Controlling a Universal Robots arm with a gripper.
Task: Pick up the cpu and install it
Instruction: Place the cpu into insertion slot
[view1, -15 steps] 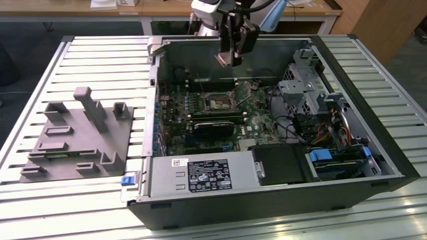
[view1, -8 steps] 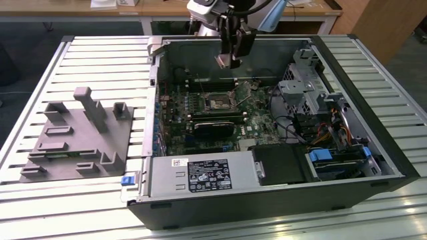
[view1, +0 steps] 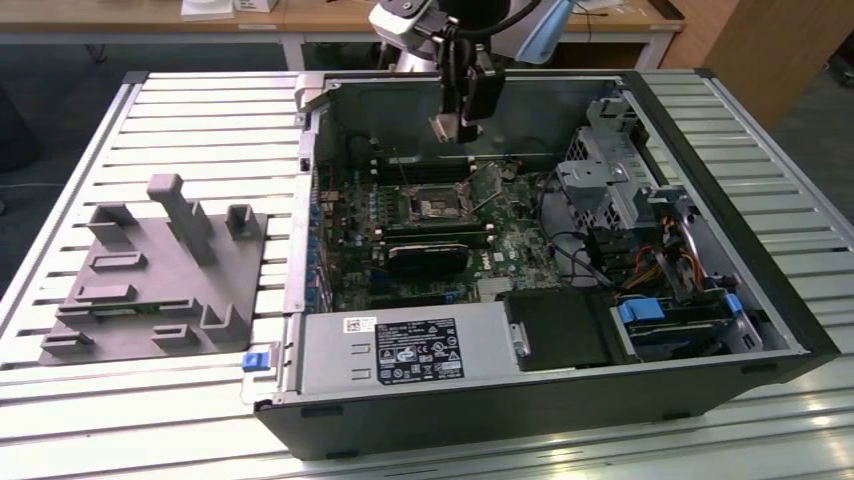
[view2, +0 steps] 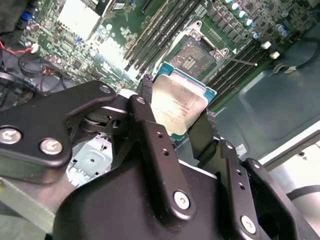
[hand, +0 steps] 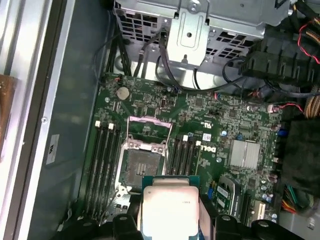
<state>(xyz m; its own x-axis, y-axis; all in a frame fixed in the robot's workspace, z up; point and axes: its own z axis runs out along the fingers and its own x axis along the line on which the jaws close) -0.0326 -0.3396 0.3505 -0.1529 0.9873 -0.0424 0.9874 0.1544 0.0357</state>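
Observation:
The cpu (hand: 167, 206), a flat square chip with a pale silvery top, sits between my gripper's two black fingers (view2: 150, 125) in both wrist views. My gripper (view1: 458, 126) is shut on the cpu (view2: 176, 106) and hangs above the green motherboard inside the open computer case. The dark square socket (hand: 141, 166) lies below and slightly ahead of the chip, with its metal frame lifted open. The socket (view1: 437, 203) shows in the exterior view under the gripper, and the cpu (view1: 443, 126) appears as a small pale edge at the fingertips.
A grey plastic tray (view1: 147, 270) with upright blocks rests on the slatted table at the exterior view's left. Inside the case are memory slots (hand: 102, 160), a silver heatsink (hand: 243, 153), a drive cage (view1: 607, 175), cables (view1: 667, 260) and a power supply (view1: 400, 350).

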